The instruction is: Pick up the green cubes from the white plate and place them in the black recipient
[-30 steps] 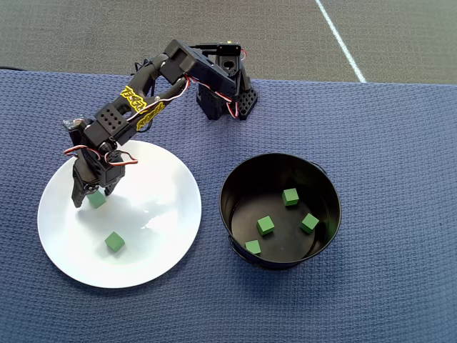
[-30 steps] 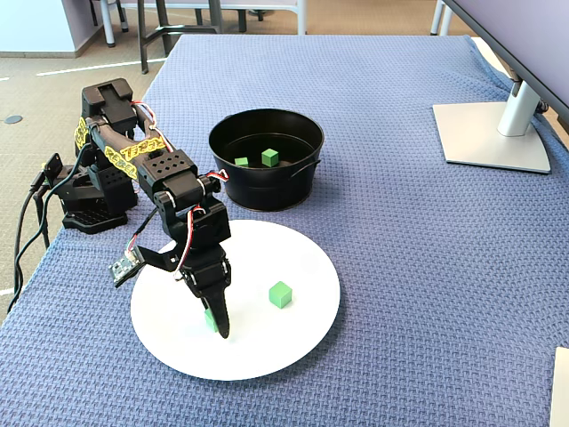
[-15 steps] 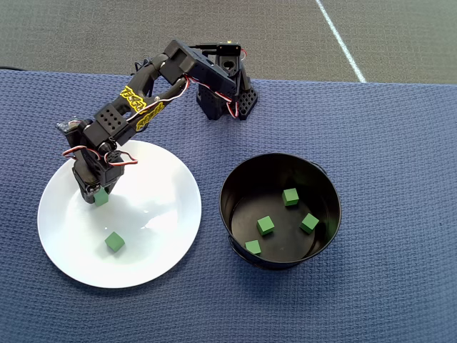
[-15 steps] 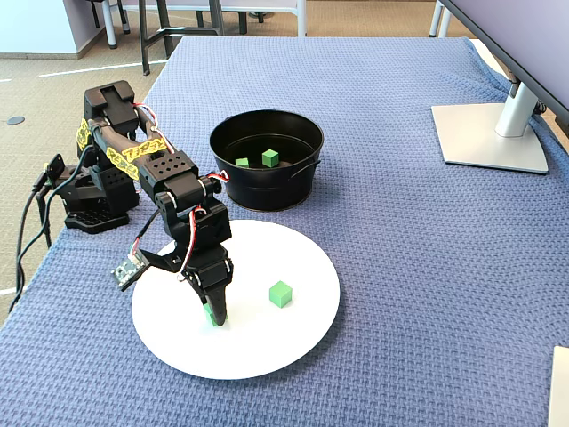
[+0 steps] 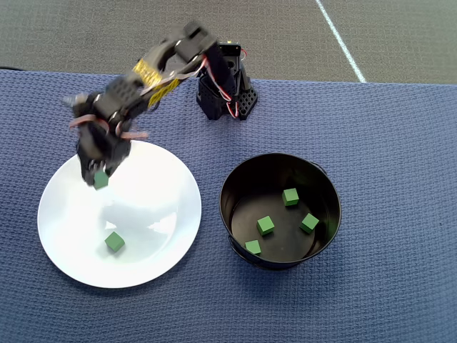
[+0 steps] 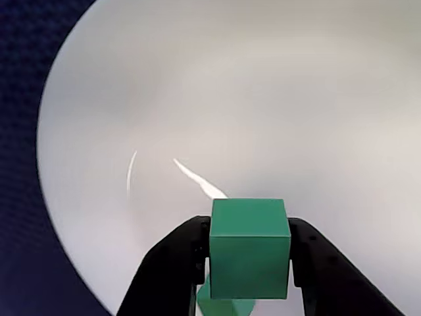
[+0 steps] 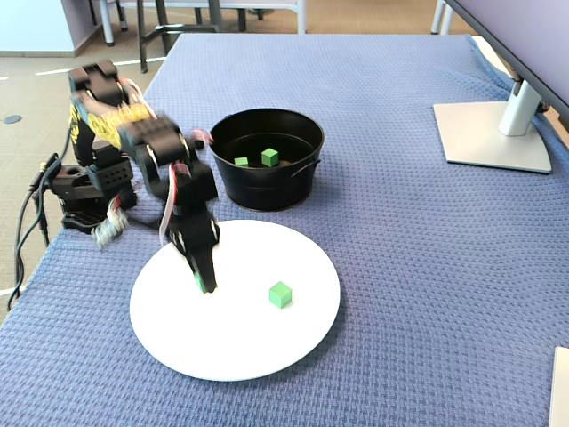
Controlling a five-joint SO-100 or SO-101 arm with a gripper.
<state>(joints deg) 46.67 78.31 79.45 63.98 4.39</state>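
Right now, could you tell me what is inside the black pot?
In the overhead view the black pot holds four green cubes lying apart on its floor. The fixed view shows only two, since the near wall covers the others. A fifth cube is clamped in the gripper over the white plate.

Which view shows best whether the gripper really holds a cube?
The wrist view: the held cube fills the gap between both fingers, above the white plate. The overhead view shows it small under the blurred arm; the fixed view barely shows it.
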